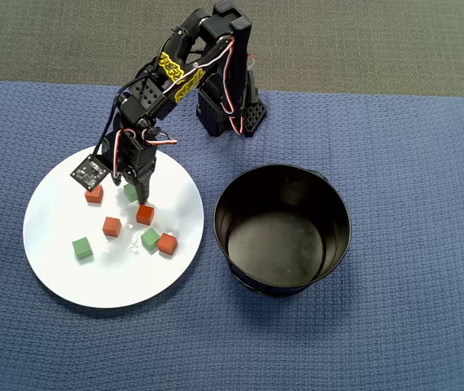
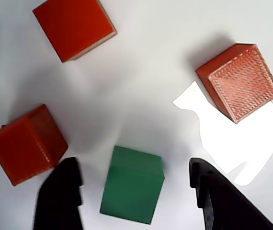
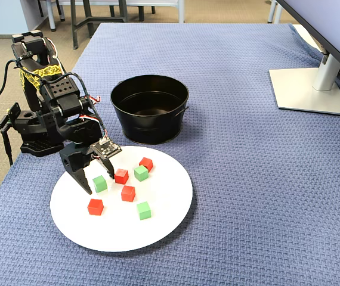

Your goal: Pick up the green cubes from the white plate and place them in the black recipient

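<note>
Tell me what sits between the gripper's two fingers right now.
In the wrist view, one green cube sits between the open gripper's fingers, gaps on both sides, resting on the white plate. The fixed view agrees.

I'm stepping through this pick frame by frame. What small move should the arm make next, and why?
Probably close the hand on the green cube. In the wrist view the cube sits between the two open fingers, neither touching it yet, with the orange-red cubes outside the gap. The black pot is still empty.
</note>
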`<action>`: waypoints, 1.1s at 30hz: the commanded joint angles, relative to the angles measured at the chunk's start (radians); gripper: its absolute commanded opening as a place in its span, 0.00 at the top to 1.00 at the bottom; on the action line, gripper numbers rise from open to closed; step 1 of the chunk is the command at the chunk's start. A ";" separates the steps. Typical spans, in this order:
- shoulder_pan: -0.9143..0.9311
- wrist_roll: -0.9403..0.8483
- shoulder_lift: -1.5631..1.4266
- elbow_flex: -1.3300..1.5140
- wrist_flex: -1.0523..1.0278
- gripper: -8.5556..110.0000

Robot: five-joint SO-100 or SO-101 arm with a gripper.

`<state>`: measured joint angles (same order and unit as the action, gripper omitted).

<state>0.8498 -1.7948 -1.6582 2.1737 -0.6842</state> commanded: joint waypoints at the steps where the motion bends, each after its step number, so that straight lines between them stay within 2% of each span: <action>1: -0.021 0.044 -0.005 0.000 0.034 0.93; 12: -0.020 0.071 -0.032 -0.021 -0.008 0.93; 18: -0.034 0.132 -0.049 -0.166 -0.202 0.93; 24: -0.055 0.184 -0.089 -0.198 -0.242 0.93; 33: -0.222 0.416 -0.291 -0.541 -0.568 0.93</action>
<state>0.7148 -1.4818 -1.8239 1.8116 -1.1367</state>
